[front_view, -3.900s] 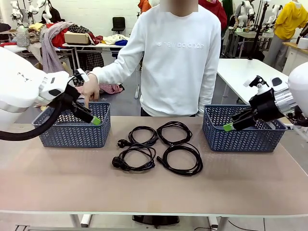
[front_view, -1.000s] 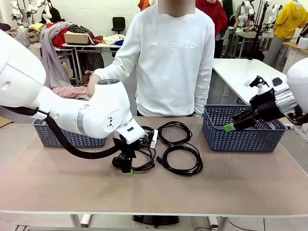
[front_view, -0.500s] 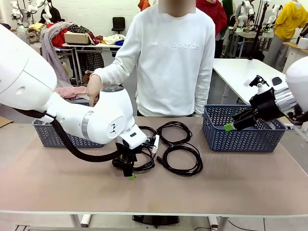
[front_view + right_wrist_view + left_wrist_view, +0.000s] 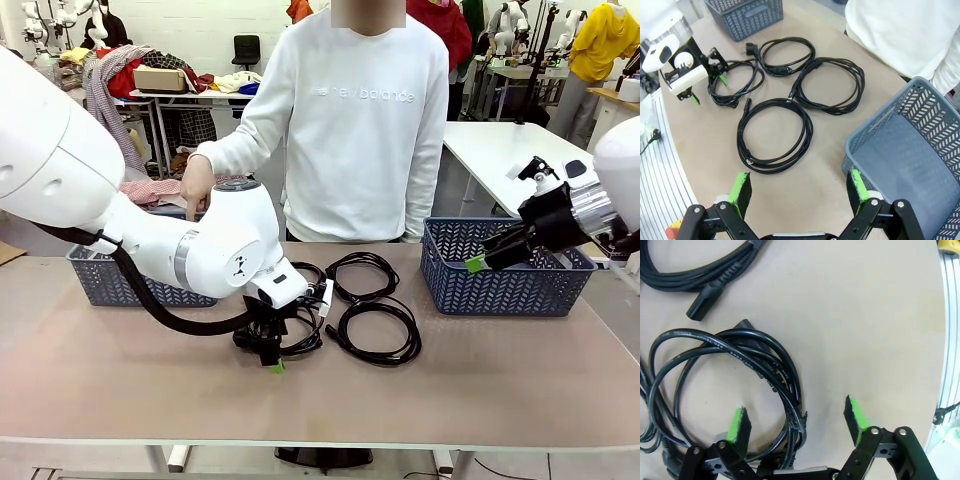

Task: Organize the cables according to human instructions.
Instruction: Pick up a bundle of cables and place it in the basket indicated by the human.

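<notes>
Four black coiled cables lie mid-table. My left gripper (image 4: 272, 356) reaches down onto the near-left cable (image 4: 303, 341). In the left wrist view its green pads (image 4: 738, 424) stand apart, and the left gripper (image 4: 797, 420) is open astride the right side of that cable's loops (image 4: 730, 365). The other cables are the far-left cable (image 4: 305, 272), the far-right cable (image 4: 362, 275) and the near-right cable (image 4: 378, 332). My right gripper (image 4: 475, 263) hovers open in front of the right basket (image 4: 500, 290); the right wrist view shows the right gripper (image 4: 799, 186) open above the table.
A blue basket (image 4: 100, 275) stands at the left behind my left arm; the person's hand (image 4: 195, 188) points a finger down at it. The other basket (image 4: 910, 150) is on the right. The table's front strip is bare. Tables and clothes fill the background.
My left gripper has sunk a long way and shifted well to the right onto the near-left cable, and its jaws have begun to narrow. The person's hand has barely moved. The right arm is still.
</notes>
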Controlling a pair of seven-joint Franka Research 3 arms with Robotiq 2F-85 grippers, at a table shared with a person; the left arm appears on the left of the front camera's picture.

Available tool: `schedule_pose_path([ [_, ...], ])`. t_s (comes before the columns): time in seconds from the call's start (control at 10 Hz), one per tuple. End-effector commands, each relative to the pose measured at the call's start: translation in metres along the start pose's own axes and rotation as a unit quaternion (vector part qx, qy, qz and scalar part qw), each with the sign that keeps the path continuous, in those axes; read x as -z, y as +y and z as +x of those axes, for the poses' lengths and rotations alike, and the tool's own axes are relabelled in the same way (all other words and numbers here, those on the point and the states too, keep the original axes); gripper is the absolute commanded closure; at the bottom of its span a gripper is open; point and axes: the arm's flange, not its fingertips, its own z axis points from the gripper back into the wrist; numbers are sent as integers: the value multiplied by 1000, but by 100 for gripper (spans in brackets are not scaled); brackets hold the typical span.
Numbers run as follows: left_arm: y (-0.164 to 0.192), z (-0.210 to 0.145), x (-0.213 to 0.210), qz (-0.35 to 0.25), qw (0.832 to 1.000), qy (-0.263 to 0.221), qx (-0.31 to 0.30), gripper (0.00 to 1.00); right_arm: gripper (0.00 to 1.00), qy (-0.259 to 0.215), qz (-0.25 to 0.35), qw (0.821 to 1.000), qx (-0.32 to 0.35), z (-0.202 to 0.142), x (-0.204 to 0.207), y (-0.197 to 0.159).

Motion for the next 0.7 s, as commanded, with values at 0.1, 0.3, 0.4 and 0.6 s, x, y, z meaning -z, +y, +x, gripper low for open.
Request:
schedule_pose_path([
  [0.1,5,2,0,-12,1000,6,0,30,0,-12,1,1000,-17,-1,4,-6],
  [0.3,5,2,-3,-4,1000,-1,0,33,0,-12,1,1000,-17,-1,4,-6],
  [0.4,5,3,-3,-6,1000,3,1,51,0,-12,1,1000,-17,-1,4,-6],
  [0.6,6,3,-3,-9,1000,8,1,68,0,-12,1,1000,-17,-1,4,-6],
])
